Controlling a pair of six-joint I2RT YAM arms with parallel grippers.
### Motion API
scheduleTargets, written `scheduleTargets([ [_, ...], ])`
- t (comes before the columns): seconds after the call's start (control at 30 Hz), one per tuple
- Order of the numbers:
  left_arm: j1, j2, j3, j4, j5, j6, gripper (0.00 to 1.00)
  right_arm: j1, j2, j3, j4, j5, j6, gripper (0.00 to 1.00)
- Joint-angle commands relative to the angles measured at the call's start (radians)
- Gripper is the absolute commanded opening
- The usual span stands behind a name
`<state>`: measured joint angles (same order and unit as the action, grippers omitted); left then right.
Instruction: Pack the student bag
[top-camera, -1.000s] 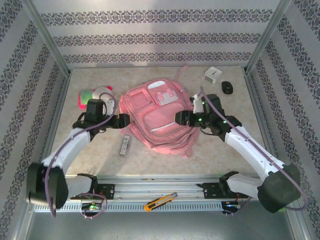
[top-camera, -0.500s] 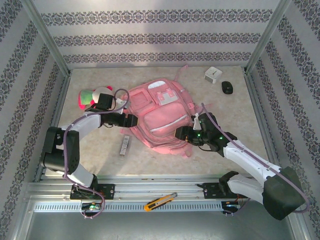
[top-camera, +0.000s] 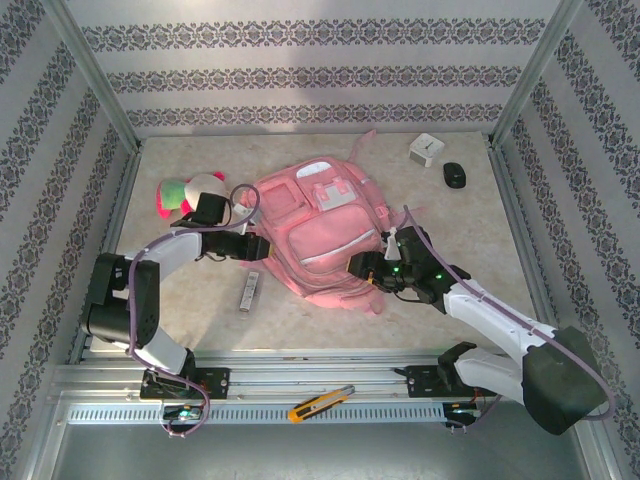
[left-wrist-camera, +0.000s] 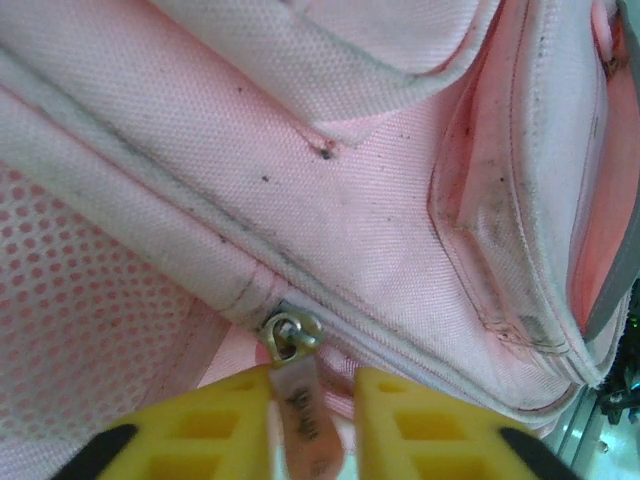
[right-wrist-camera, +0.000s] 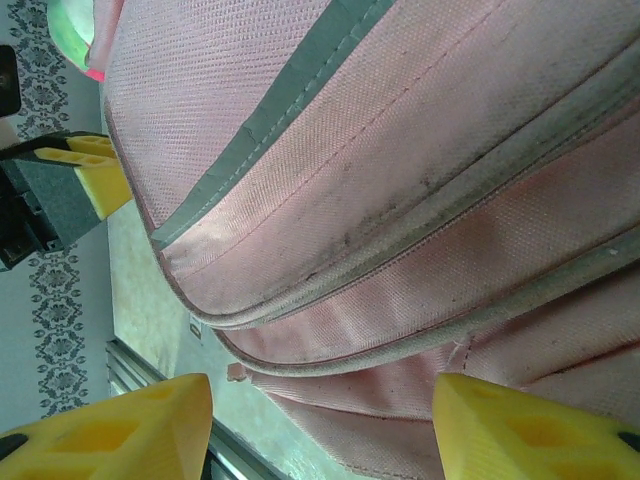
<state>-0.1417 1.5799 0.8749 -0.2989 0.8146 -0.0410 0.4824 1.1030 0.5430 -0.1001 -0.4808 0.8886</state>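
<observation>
The student bag (top-camera: 320, 230), a large pink backpack, lies flat in the middle of the table. My left gripper (top-camera: 262, 248) is at its left side. In the left wrist view the metal zip slider (left-wrist-camera: 290, 335) sits just ahead of the left gripper (left-wrist-camera: 312, 425). Its pink pull tab (left-wrist-camera: 305, 410) hangs between the yellow fingers (left-wrist-camera: 215, 420), touching one, with a small gap to the other. My right gripper (top-camera: 358, 265) is at the bag's lower right edge. It stands partly open (right-wrist-camera: 320, 400) with the bag's fabric (right-wrist-camera: 350, 180) ahead of the fingers.
A pink-and-green plush toy (top-camera: 178, 192) lies left of the bag. A white box (top-camera: 425, 150) and a black mouse (top-camera: 455, 175) sit at the back right. A grey stick-like object (top-camera: 248, 292) lies near the front left. An orange utility knife (top-camera: 320, 402) rests on the front rail.
My left gripper has moved in to the bag's left side and its jaws have narrowed around the zip pull. My right gripper has dropped from the bag's middle to its lower right edge.
</observation>
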Motion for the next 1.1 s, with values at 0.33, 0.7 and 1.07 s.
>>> scheduleTargets([
  [0.33, -0.012, -0.133, -0.041, -0.052, -0.14, 0.093, 0.0, 0.071, 0.04, 0.015, 0.16, 0.056, 0.131, 0.58],
  [0.7, -0.115, -0.171, -0.076, -0.075, -0.21, 0.207, 0.0, 0.187, 0.087, -0.066, 0.271, 0.324, 0.346, 0.62],
  [1.07, -0.383, -0.134, -0.023, -0.226, -0.138, 0.341, 0.0, 0.162, 0.25, -0.051, 0.515, 0.364, 0.357, 0.49],
])
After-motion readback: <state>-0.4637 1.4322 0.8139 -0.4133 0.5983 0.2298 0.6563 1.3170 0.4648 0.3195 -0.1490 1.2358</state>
